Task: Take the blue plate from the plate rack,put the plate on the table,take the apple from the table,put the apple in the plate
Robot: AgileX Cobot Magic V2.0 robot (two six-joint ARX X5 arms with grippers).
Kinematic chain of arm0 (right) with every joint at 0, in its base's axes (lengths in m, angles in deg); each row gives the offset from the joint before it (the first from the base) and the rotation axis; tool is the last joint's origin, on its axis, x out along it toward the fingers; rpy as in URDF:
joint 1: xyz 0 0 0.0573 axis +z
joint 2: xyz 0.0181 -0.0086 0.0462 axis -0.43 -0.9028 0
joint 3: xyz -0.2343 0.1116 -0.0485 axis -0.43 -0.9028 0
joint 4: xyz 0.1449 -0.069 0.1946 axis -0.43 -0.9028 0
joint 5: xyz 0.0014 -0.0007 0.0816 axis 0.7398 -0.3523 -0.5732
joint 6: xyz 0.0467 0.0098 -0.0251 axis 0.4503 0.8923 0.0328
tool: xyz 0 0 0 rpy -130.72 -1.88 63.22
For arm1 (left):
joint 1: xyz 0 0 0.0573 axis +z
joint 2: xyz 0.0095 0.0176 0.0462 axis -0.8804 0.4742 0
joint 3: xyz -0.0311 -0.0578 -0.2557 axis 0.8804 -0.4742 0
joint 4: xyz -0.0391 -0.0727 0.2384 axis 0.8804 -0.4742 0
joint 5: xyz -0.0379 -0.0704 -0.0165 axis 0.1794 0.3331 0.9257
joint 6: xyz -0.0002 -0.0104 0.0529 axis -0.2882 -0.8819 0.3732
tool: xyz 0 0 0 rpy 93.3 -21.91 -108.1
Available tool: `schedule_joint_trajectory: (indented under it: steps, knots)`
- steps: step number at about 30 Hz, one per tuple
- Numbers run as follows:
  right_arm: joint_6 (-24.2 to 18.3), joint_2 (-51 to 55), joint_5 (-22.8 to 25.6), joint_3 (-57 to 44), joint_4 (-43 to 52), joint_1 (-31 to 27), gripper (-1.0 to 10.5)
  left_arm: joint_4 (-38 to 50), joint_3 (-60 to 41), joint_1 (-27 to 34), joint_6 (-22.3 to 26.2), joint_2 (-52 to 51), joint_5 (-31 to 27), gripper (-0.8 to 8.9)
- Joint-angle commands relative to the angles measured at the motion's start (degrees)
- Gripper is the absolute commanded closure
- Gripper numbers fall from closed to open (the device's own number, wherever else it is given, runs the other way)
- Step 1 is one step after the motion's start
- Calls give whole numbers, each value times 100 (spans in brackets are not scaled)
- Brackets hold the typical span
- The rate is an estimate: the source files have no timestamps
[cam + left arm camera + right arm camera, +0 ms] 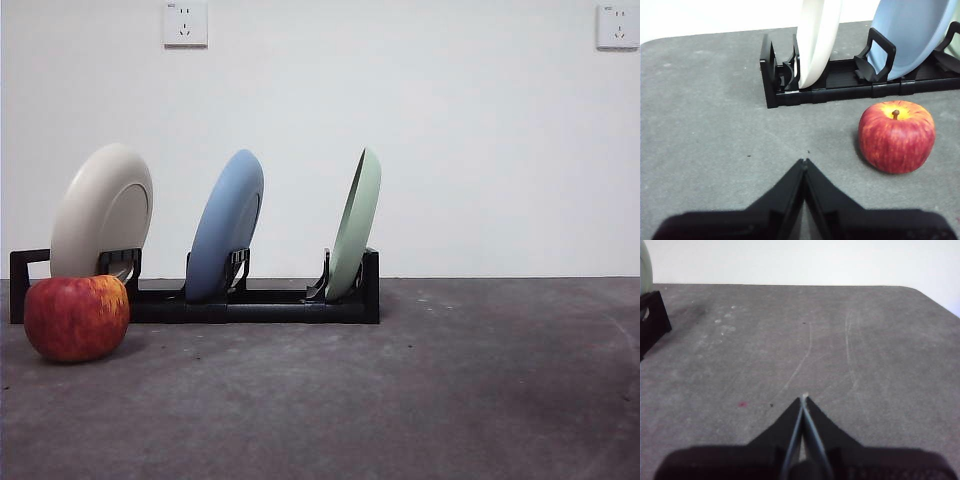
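In the front view, the black plate rack (pixel 250 300) is sitting at the left centre of the frame on the dark grey table (pixel 450 390), and three plates are standing on edge in its slots: a beige plate (pixel 102 212) at the left, the blue plate (pixel 226 226) in the middle and a pale green plate (pixel 355 222) at the right, all leaning the same way. The red apple (pixel 77 317) is resting on the table at the lower left of that frame, just in front of the rack's left end (it is overlapping the foot of the beige plate there). Neither arm is showing in the front view. In the left wrist view, the left gripper (pixel 804 161) is hovering over bare table with its jaws pressed together and holding nothing, the apple lying off to one side between it and the rack. The right gripper (pixel 804 397) is hanging over bare table with its jaws likewise closed on nothing, a corner of the rack showing at the frame's left edge
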Motion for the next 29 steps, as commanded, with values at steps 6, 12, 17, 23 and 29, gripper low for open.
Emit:
schedule_joint_trajectory:
  steps: [6, 12, 17, 23, 29]
  knots:
    - [1589, 11, 2, 66, 7, -11, 955, 22, -46, 7, -192, 2, 55, 817]
    - [2317, 7, 4, 815, -13, -11, 955, -146, 564, 2, -1506, 26, 212, 820]
    - [2566, -278, -2, 1762, -203, -11, 955, -188, 1438, 13, -1794, 437, 153, 820]
    - [2535, -1174, 0, 3128, -1460, -11, 955, -1016, 2806, 13, -1947, 1591, 201, 820]
    - [2096, -2177, 2, 4336, -2837, -11, 947, -2256, 4306, 11, -1954, 2828, 201, 818]
